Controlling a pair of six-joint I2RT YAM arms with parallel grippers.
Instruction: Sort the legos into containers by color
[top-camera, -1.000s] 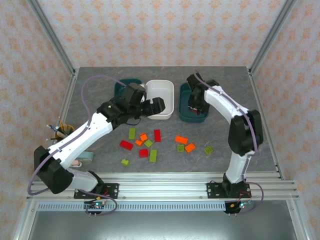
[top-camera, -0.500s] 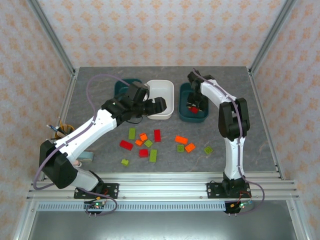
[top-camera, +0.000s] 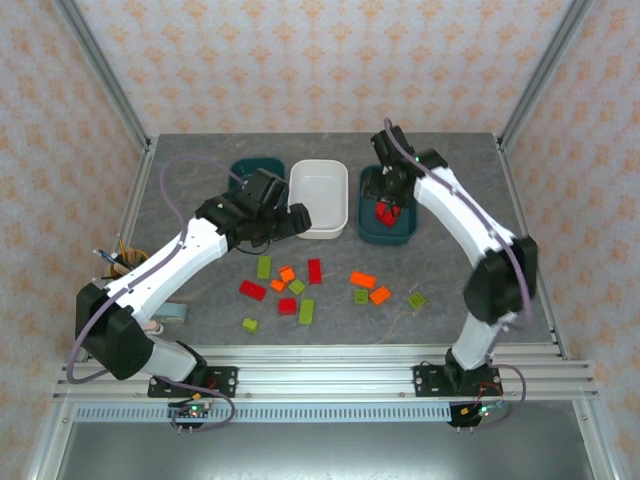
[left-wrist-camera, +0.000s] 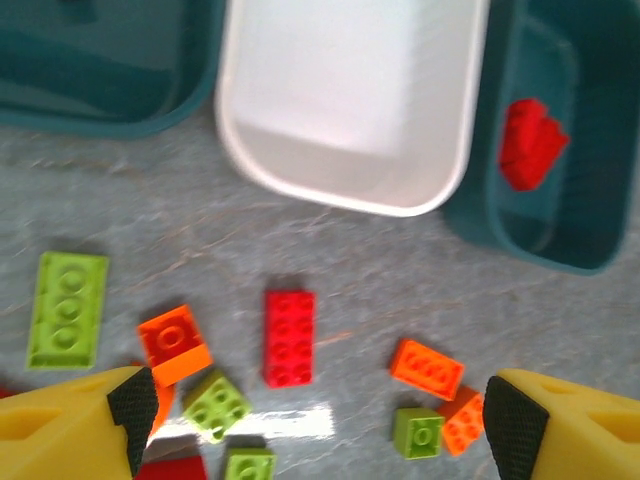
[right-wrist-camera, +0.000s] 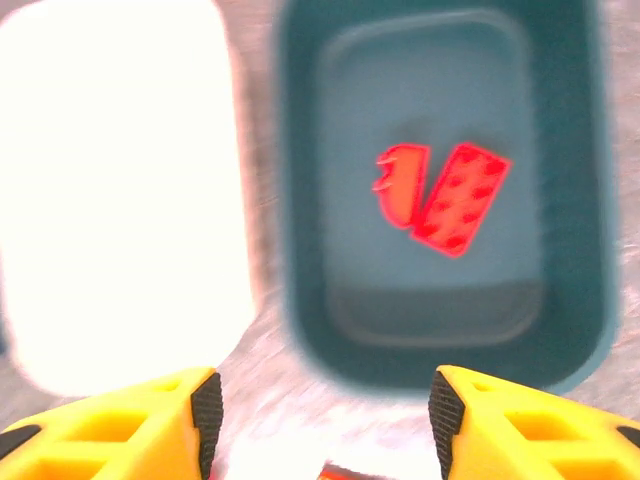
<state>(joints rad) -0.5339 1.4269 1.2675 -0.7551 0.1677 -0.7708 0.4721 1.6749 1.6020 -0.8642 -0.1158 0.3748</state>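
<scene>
End effector of right arm (right-wrist-camera: 322, 400) hovers, fingers spread, empty. Right teal bin (right-wrist-camera: 300, 250) just ahead of fingertips; two red bricks (right-wrist-camera: 455, 200) lie inside, so bin evidently serves reds. End effector of left arm (left-wrist-camera: 318, 415) likewise wide apart, nothing held, above loose legos (left-wrist-camera: 430, 368) on bench (left-wrist-camera: 150, 230). Red brick (left-wrist-camera: 288, 338) just ahead, centred between fingers, green brick over to the left likely next pick. White bin (left-wrist-camera: 350, 90) beyond, no bricks inside.
</scene>
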